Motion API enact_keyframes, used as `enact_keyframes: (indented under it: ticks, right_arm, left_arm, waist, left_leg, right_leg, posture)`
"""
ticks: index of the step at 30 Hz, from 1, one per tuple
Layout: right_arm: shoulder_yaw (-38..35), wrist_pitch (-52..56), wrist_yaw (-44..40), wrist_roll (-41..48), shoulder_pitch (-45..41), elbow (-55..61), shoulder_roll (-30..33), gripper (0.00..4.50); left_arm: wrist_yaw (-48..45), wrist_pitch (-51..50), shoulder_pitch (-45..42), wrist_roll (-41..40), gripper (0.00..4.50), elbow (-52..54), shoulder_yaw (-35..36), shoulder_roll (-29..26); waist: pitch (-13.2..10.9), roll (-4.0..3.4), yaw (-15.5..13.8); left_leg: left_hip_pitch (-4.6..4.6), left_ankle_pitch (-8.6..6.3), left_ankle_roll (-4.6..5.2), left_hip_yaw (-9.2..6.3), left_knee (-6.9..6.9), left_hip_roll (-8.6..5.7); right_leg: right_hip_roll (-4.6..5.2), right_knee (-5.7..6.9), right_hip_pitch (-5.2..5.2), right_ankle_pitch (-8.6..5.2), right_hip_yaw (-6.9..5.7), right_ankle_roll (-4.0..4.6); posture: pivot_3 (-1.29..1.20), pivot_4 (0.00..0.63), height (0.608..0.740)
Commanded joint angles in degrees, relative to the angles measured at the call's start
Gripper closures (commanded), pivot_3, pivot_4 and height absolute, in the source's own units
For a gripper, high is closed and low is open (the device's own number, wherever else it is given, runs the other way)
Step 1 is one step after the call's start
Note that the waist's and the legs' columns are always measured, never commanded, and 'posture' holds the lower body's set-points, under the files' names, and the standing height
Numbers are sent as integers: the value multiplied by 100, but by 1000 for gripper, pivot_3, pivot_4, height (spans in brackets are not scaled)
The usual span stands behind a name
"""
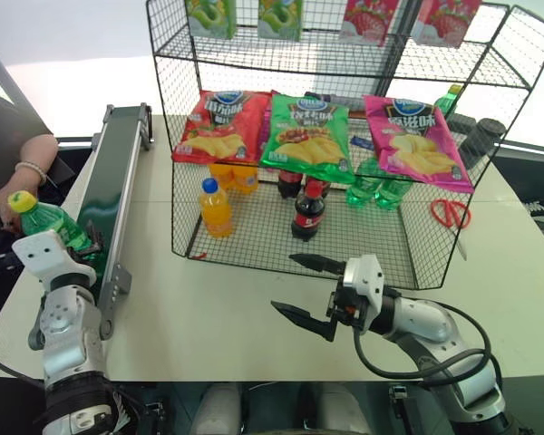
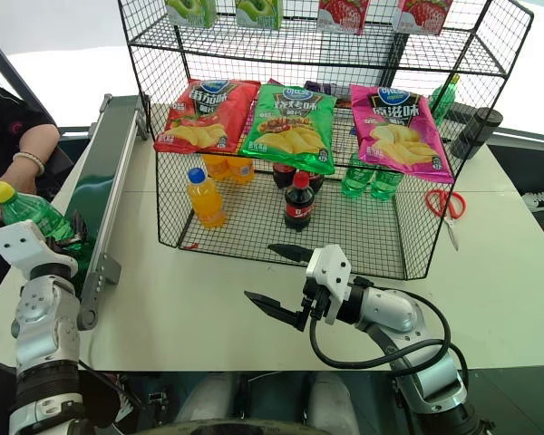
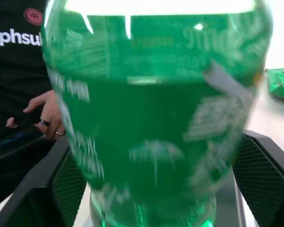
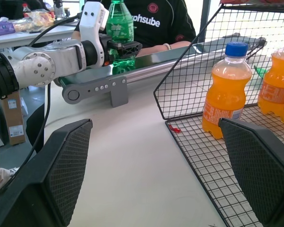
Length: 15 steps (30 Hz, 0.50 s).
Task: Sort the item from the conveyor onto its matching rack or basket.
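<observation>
Standing at the table's far side, the black wire rack [image 1: 408, 249] holds chips and bottles. Beside it runs the conveyor [image 1: 113, 190]. On its near end the left gripper [image 4: 125, 49] is closing on the green soda bottle [image 1: 50, 222]; the right gripper [image 1: 308, 290] hangs spread wide.

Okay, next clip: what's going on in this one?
The robot's left gripper is closing around a green soda bottle standing on the conveyor at its near end. The right gripper hangs open over the table in front of the black wire rack, which already holds orange, cola and green bottles under hanging chip bags. A person sits beside the conveyor.
</observation>
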State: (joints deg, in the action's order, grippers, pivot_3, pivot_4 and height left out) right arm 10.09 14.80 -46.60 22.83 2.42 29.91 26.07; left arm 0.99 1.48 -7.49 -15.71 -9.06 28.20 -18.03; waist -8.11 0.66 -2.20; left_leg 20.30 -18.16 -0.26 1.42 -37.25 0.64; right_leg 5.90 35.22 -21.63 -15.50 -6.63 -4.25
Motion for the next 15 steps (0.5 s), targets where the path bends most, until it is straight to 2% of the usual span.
enact_keyframes:
  ticks: [1,6,11,15]
  right_arm:
    - [-24,-45,-22,105,-27,128,25,0]
    - [-97,-69,15,90,-31,93,28,0]
    - [-335,-158,74,-9,-60,-6,133,0]
    - [-596,126,60,340,-134,76,246,0]
  left_arm:
    - [-30,132,-25,-31,1668,98,110,-72]
    - [-429,303,29,-83,1721,447,84,-282]
    - [-1545,20,61,-511,1721,1361,-273,-711]
    - [-2699,-683,234,-1194,1721,2254,-913,-1062]
  waist:
    - [0,4,-4]
    - [-4,12,4]
    - [-9,35,-15]
    - [-17,19,7]
  left_leg:
    - [0,0,0,-1,0,0]
    - [0,0,-1,-1,0,0]
    - [10,0,-10,-8,-3,2]
    - [7,-3,-15,-7,-5,0]
  right_leg:
    - [0,0,0,0,0,0]
    - [0,0,0,0,-1,0]
    - [1,-2,-4,0,-7,1]
    - [11,-10,3,0,-7,1]
  posture:
    - [0,150,732]
    - [0,150,732]
    - [0,150,732]
    - [0,150,732]
